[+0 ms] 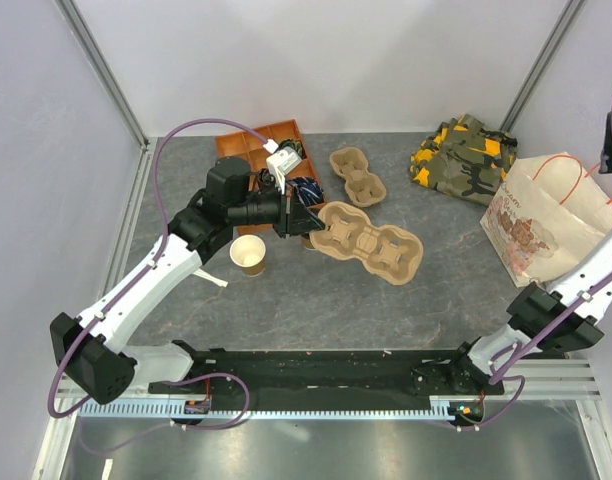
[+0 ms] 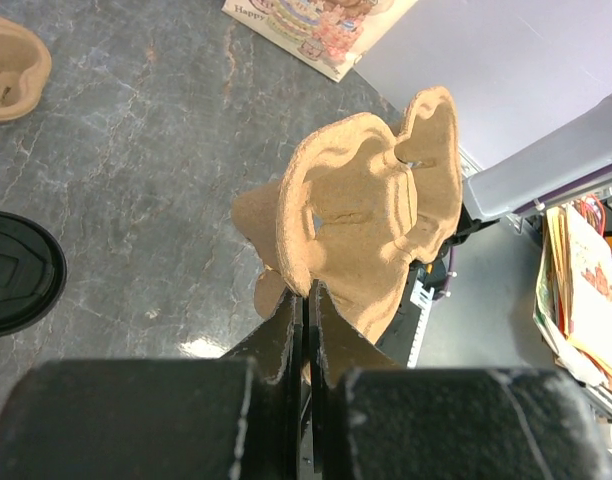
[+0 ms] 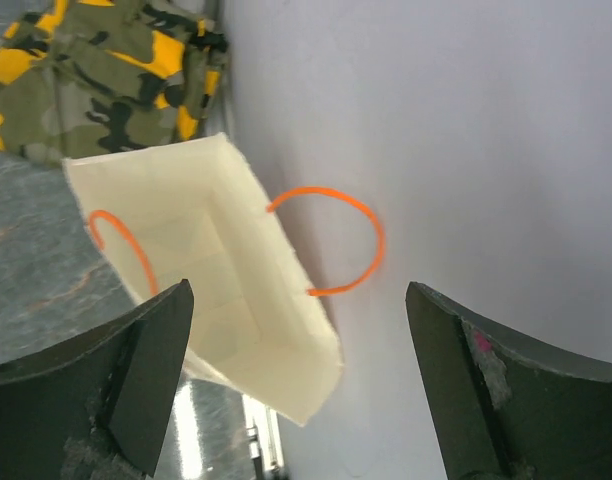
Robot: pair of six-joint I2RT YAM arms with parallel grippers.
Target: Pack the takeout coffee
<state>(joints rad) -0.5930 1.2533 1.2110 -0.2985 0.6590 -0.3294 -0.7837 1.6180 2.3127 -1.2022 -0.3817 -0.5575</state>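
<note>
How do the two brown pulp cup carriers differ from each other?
The front carrier is about the same size as the back carrier. The left gripper is shut on the front carrier's edge; the back carrier lies free. The front carrier is held up above mid-table; the back carrier lies farther from the arms. Both are moulded brown pulp, and neither holds a cup.

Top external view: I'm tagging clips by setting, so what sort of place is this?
Probably a lab robot cell staged for takeout packing: white panel walls on metal framing, a pulp cup carrier and a printed paper bag on a grey table.
</note>
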